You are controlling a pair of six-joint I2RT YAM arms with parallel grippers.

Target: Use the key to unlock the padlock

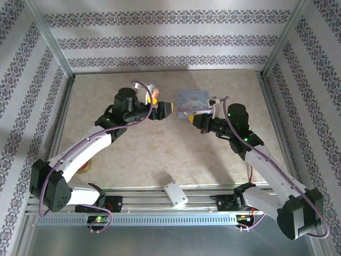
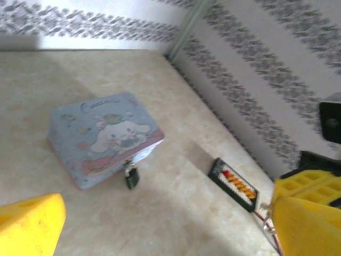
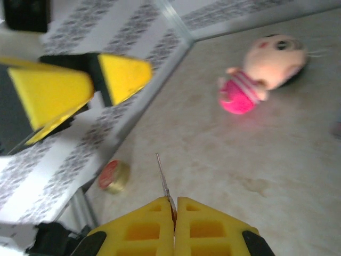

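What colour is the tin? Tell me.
Light blue tin, white cartoon character; clearest in left wrist view.

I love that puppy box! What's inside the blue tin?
The light-blue tin is shut, so its inside is hidden. On top you can see a cartoon picture, and a tiny dark padlock hangs against one side.

Lettering check, my left wrist view: the lid of the light-blue tin [image 2: 101, 136] carries one line of cursive script along its upper edge. It begins with a capital C, and the rest is too blurred for me to read with certainty. The padlock [image 2: 131, 177] at the tin's front shows no marking I can make out. My right wrist view: the small round tin [image 3: 113, 176] has a red top, and any print on it is illegible. No numbers or signs are readable elsewhere.
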